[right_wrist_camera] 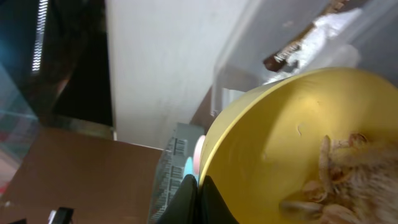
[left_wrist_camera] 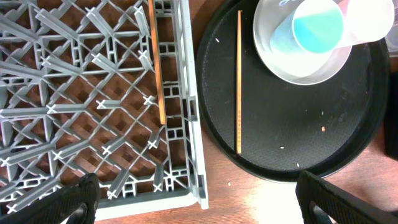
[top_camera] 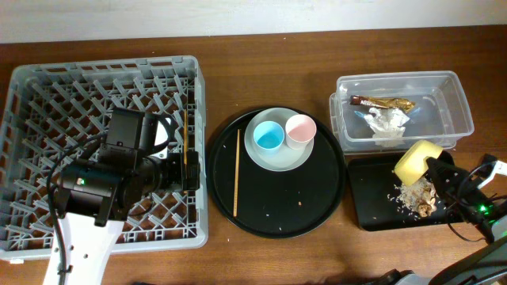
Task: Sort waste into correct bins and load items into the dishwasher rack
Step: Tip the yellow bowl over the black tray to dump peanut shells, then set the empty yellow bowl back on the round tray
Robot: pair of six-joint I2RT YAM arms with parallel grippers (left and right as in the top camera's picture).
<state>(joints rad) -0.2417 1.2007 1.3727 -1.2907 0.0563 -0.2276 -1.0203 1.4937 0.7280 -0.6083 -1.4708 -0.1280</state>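
left gripper (left_wrist_camera: 202,200): pointing down, fingers (left_wrist_camera: 74,202) wide apart | right gripper (top_camera: 434,166): clamped on yellow bowl (top_camera: 416,161) rim

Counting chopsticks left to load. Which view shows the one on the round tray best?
Left wrist: the chopstick lies close, full length, unobstructed. Overhead shows it whole but small and thin. Right wrist, mostly filled by the bowl, misses it.

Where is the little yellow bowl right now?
Overhead, the yellow bowl is far right, tipped in the right gripper over the black tray, beside the clear tub.
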